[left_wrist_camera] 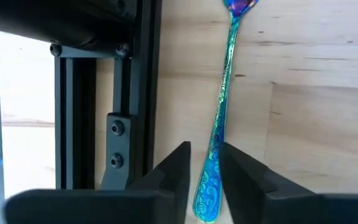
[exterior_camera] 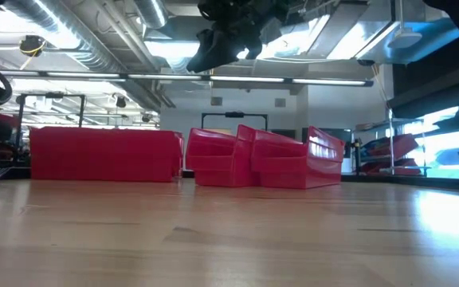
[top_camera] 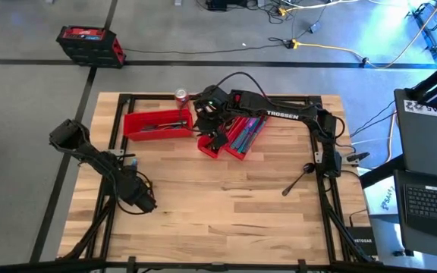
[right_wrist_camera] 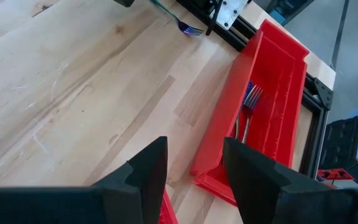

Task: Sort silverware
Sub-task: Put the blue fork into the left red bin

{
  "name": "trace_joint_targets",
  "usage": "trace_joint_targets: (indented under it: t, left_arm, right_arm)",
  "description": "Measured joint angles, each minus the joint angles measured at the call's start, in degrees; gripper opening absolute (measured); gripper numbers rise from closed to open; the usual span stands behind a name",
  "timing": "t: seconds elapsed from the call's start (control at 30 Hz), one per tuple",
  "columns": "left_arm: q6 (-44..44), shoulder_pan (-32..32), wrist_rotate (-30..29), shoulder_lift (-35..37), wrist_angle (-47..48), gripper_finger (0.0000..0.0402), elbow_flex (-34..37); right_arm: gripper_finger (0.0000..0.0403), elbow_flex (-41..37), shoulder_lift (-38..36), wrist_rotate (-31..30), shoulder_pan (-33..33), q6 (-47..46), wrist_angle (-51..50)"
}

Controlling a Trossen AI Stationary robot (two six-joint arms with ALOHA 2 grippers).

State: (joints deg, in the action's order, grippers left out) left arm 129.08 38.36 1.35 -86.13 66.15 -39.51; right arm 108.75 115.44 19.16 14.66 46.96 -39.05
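An iridescent blue-teal fork [left_wrist_camera: 219, 124] lies flat on the wooden table near its left edge, and my left gripper [left_wrist_camera: 205, 186] is closing around its handle end. The fork's tines [right_wrist_camera: 189, 29] also show in the right wrist view. My right gripper [right_wrist_camera: 194, 168] hangs open and empty above the red bins [top_camera: 234, 136] at the table's far middle. A long red bin [right_wrist_camera: 272, 81] to their left has forks [right_wrist_camera: 248, 99] lying in it. A dark spoon [top_camera: 298, 180] lies on the table's right side. My left gripper is about to pinch the wide free end of the fork's handle [left_wrist_camera: 209, 193] between its two fingers, one on each long edge. The fingers come from above, slanting down. The fork lies flat on the table and stretches away from the fingers.
A black frame rail [left_wrist_camera: 135, 93] runs close beside the fork and my left gripper. A red soda can [top_camera: 180, 95] stands at the far edge behind the bins. Bare wood fills the table's middle and near part [top_camera: 226, 205].
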Motion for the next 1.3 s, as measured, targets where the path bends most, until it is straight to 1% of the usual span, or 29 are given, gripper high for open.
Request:
trace_joint_targets:
  t: [0.1, 0.17, 0.33, 0.43, 0.53, 0.73, 0.87, 0.93, 1.07, 1.17, 1.23, 1.3]
  left_arm:
    - [0.00, 0.50, -0.56, 0.00, 0.19, 0.0019, 0.00]
    - [-0.03, 0.96, -0.91, 0.00, 0.22, 0.0006, 0.00]
    - [0.09, 2.33, 0.98, -0.63, 0.55, 0.0001, 0.00]
    - [0.38, 3.00, 1.76, -1.87, -1.92, 0.0000, 0.00]
    - [0.55, 3.26, 1.77, -3.45, -4.38, 0.0000, -0.09]
    - [0.55, 3.26, 1.03, -6.19, -4.45, 0.0000, -2.15]
    - [-1.02, 3.28, -1.91, -6.58, -6.62, 0.0000, -4.68]
    - [-3.56, 3.28, -3.91, -6.60, -7.49, 0.0000, -5.25]
    - [-11.28, 3.27, -13.17, -6.61, -12.98, 0.0000, -7.76]
    - [-15.60, 3.19, -19.09, -6.36, -13.46, 0.0000, -9.24]
    - [-17.00, 3.17, -20.01, -5.94, -12.82, 0.0000, -10.18]
    - [-15.27, 3.13, -19.71, -5.95, -9.57, 0.0000, -10.49]
  right_arm:
    - [0.0142, 0.00, 0.00, 0.00, 0.00, 0.00, 0.02]
    - [0.0142, 0.00, 0.00, 0.00, 0.02, 0.02, 0.07]
    - [0.0142, 0.00, 0.00, 0.01, 0.04, 0.02, 0.17]
    - [0.0142, 0.00, 0.00, 0.00, 0.04, 0.03, 0.14]
    - [0.0142, 0.00, 0.00, -0.01, 0.04, 0.04, 0.04]
    - [0.0142, 0.00, -0.02, -0.02, 0.02, 0.04, 0.02]
    - [0.0142, 0.00, -0.04, -0.01, 0.04, 0.07, 0.04]
    - [0.0142, 0.00, -0.04, -0.02, 0.02, 0.04, 0.03]
    - [0.0142, 0.00, -0.04, -0.01, 0.02, -0.02, 0.00]
    - [0.0142, 0.00, -0.07, 0.00, 0.02, -0.05, -0.02]
    - [0.0142, 0.04, -0.07, -0.02, 0.02, -0.28, -0.09]
    - [0.0142, 0.04, -0.07, -0.02, 0.02, -0.46, -0.15]
